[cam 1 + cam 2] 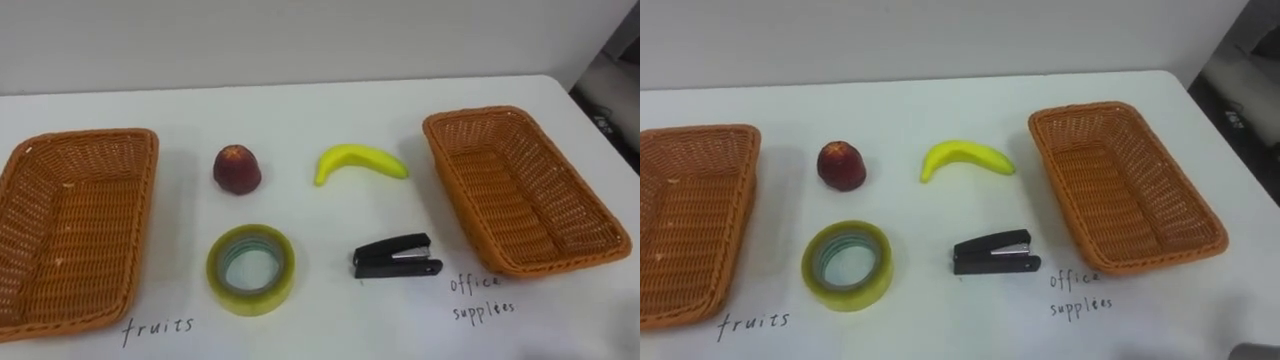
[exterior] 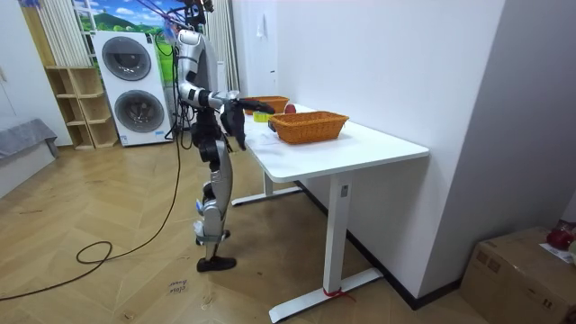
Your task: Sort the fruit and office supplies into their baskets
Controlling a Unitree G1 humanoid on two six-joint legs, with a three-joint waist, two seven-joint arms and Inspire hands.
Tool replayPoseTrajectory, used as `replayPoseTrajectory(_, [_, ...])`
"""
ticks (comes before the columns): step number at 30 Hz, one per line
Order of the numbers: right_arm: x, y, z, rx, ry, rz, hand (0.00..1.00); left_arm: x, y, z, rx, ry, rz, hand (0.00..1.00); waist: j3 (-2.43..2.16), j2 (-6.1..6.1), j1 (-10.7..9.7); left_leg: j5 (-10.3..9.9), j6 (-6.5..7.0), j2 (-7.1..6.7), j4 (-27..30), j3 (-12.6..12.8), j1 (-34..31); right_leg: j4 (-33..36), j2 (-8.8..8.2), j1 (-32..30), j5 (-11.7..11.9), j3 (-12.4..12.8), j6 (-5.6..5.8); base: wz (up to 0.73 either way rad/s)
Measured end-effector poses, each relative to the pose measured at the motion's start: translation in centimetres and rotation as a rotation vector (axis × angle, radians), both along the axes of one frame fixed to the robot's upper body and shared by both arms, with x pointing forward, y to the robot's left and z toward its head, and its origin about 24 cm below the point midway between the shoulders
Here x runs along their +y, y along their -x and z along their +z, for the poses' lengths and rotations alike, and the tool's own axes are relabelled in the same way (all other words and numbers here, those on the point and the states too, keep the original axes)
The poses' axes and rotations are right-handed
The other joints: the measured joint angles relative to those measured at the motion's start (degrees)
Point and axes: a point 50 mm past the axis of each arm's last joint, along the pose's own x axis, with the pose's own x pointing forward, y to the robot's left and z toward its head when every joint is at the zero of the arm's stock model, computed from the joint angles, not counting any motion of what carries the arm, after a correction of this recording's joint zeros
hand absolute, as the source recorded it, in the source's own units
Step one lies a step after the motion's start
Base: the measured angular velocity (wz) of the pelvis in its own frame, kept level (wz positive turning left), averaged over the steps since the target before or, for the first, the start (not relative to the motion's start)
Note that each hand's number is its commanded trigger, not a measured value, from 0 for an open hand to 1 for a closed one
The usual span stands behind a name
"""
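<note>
On the white table a red apple and a yellow banana lie side by side in the middle. In front of them are a yellow-green tape roll and a black stapler. An empty wicker basket stands at the left above the handwritten word "fruits". A second empty wicker basket stands at the right beside "office supplies". In the room view I stand at the table's long front side with both arms held forward, right hand by the table edge and left hand lower.
The table's right edge runs close behind the right basket. Bare tabletop lies behind the fruit up to the wall. In the room view two washing machines and a shelf stand behind me, and a cardboard box sits on the floor.
</note>
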Motion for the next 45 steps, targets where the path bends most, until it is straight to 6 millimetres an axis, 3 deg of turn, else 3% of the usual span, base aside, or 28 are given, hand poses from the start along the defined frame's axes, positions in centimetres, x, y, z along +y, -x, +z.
replayPoseTrajectory(10, [0.5, -1.4, 4.4, -0.088, 0.222, 0.090, 0.00, 0.0, 0.3, -0.1, 0.020, -0.004, -0.017, 0.00, 0.14, 0.53, 1.5, 0.0, 0.00, 0.07, -0.1, 0.1, 0.7, 0.8, -0.04, 0.2, 0.0, -0.1, 0.00, 0.00])
replayPoseTrajectory(15, [0.9, -1.7, 6.5, -0.120, 0.336, 0.139, 0.00, 0.0, 0.5, -0.1, 0.029, -0.002, -0.020, 0.00, 0.15, 0.29, 1.8, 0.0, 0.00, 0.10, 0.1, 0.1, 1.0, 0.8, 0.01, 0.6, 0.0, 0.0, -0.01, 0.00])
replayPoseTrajectory(26, [2.8, -3.0, 10.3, -0.217, 0.518, 0.294, 0.00, -0.3, 1.7, -0.5, 0.097, 0.046, 0.008, 0.00, 0.25, -0.22, 4.5, 0.0, 0.00, 0.09, -0.1, 0.1, 1.7, 0.5, 0.01, 0.7, 0.0, -0.2, 0.00, 0.00])
replayPoseTrajectory(35, [4.3, -5.2, 11.7, -0.229, 0.609, 0.472, 0.00, 0.0, 1.8, -0.5, 0.099, 0.098, 0.059, 0.00, -0.07, -1.03, 5.2, 0.0, 0.01, 0.21, 0.0, 0.2, 1.9, 0.6, 0.05, 1.1, 0.0, -0.2, 0.00, 0.00])
replayPoseTrajectory(40, [5.1, -5.7, 12.0, -0.155, 0.705, 0.564, 0.00, 0.1, 2.0, -0.6, 0.127, 0.123, 0.061, 0.00, 0.31, -1.84, 5.8, 0.0, 0.00, 0.23, -0.1, 0.1, 1.7, 0.7, 0.05, 1.2, 0.0, -0.1, -0.01, 0.00])
replayPoseTrajectory(45, [5.8, -6.3, 12.4, -0.125, 0.760, 0.670, 0.00, 0.1, 2.3, -0.6, 0.145, 0.142, 0.070, 0.00, 0.11, -2.19, 6.2, 0.0, 0.01, 0.24, -0.2, 0.1, 1.7, 0.8, 0.04, 1.2, 0.0, -0.2, -0.07, 0.00])
